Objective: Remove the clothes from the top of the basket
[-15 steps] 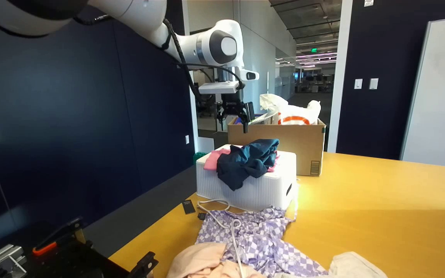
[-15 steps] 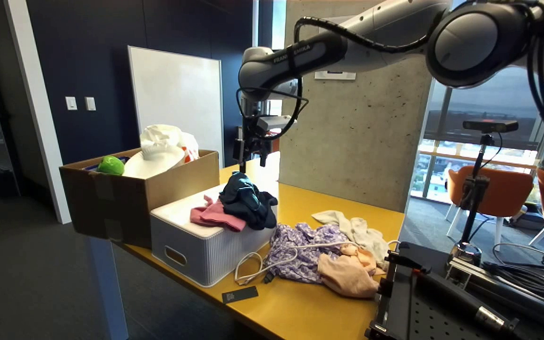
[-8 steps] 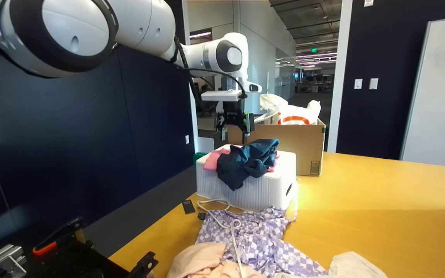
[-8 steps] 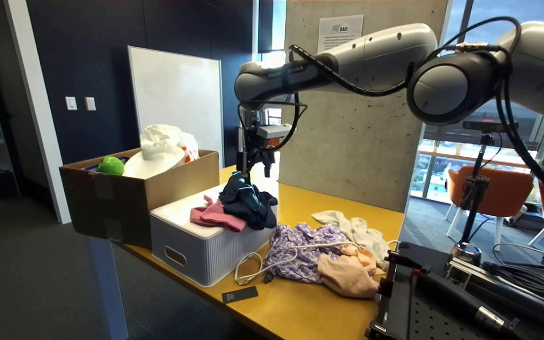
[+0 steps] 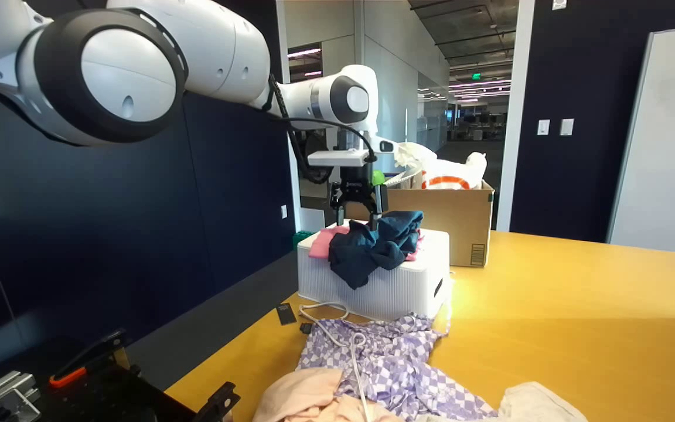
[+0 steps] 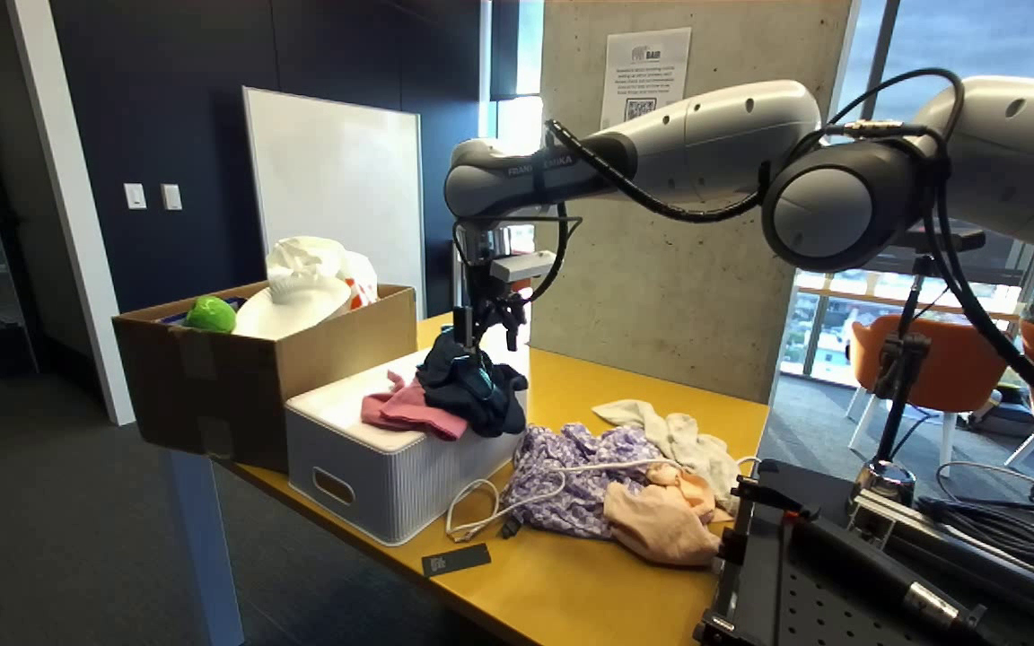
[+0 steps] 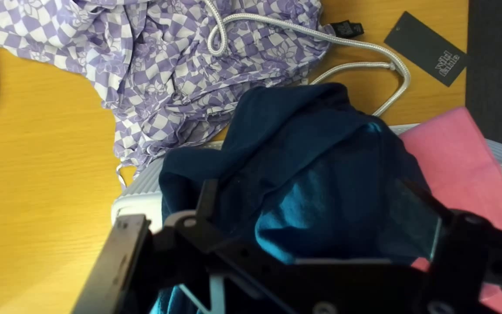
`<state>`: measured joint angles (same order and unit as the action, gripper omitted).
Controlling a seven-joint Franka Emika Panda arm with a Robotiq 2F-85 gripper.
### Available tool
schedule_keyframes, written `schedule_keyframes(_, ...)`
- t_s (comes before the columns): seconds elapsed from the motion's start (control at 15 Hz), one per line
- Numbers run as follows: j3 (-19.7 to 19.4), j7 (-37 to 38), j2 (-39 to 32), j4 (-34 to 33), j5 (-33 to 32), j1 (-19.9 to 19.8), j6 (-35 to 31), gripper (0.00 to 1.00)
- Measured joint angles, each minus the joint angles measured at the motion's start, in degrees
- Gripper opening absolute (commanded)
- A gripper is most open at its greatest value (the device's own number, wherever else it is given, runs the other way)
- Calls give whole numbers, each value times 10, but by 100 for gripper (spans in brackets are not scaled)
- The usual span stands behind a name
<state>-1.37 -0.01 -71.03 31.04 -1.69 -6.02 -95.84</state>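
A dark navy cloth (image 5: 361, 266) lies crumpled on top of the white ribbed basket (image 5: 372, 302); both also show in an exterior view, cloth (image 6: 497, 411) and basket (image 6: 355, 462). A pink cloth (image 6: 411, 413) lies partly under the navy one and shows in the wrist view (image 7: 456, 161). My gripper (image 5: 357, 223) points down, its fingertips at the upper part of the navy cloth. In the wrist view the gripper (image 7: 310, 189) is open, with navy cloth (image 7: 320, 148) below and between its fingers. Whether the fingertips touch the cloth I cannot tell.
A purple checked garment (image 5: 384, 357) with a white cord lies beside the basket. Peach cloth (image 6: 661, 529) and cream cloth (image 6: 687, 444) lie by it. A cardboard box (image 6: 203, 386) with bags stands behind the basket. A black tag (image 6: 456, 560) lies near the table edge.
My gripper has come down from above the basket to the navy cloth, staying open. The clothes and basket have not visibly moved.
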Motion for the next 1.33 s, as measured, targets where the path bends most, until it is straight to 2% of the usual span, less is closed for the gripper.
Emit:
schedule_keyframes(0.4,-11,-1,-11,-9,-36,8,-2,100)
schedule_keyframes(0.87,-12,-2,-15,-11,-40,11,-19,100)
schedule_keyframes(1.27,-13,4,-35,-11,-53,42,-55,100)
schedule_keyframes(1.33,-13,7,-38,-12,-57,47,-55,86)
